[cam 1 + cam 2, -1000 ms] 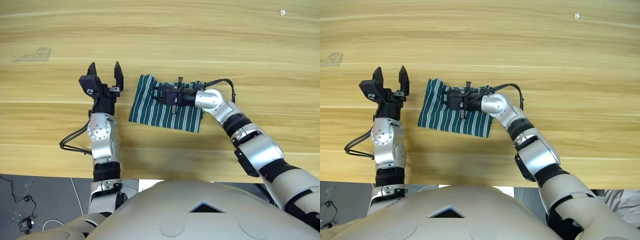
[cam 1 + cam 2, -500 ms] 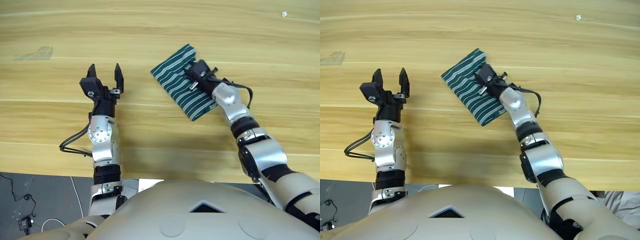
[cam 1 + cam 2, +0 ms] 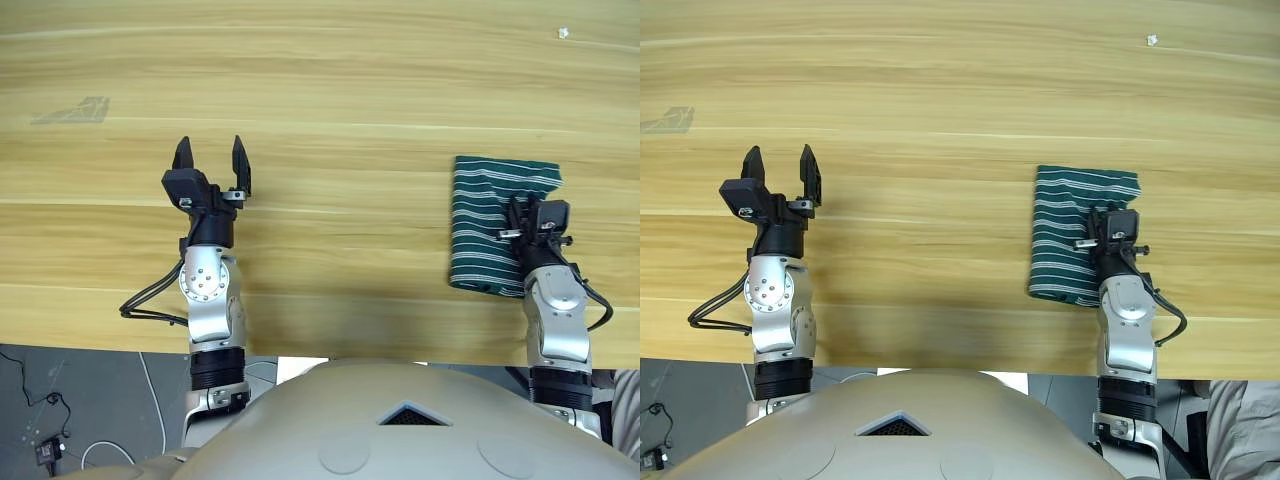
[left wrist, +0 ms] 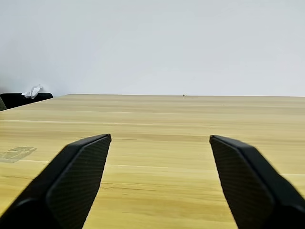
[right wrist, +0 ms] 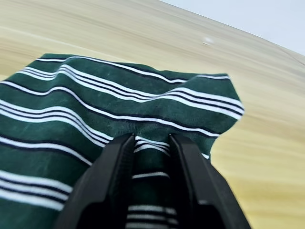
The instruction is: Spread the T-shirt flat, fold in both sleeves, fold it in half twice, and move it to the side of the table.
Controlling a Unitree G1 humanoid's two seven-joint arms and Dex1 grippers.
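Swung over from the middle of the table, the folded T-shirt now lies toward 4 o'clock, its right side pinched by the right gripper. At 9 o'clock the left gripper hovers, fingers spread wide.

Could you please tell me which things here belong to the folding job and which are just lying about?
Job: folded T-shirt, right gripper pinching it, open left gripper, table.
Lying about: white scrap far right, grey mark far left.
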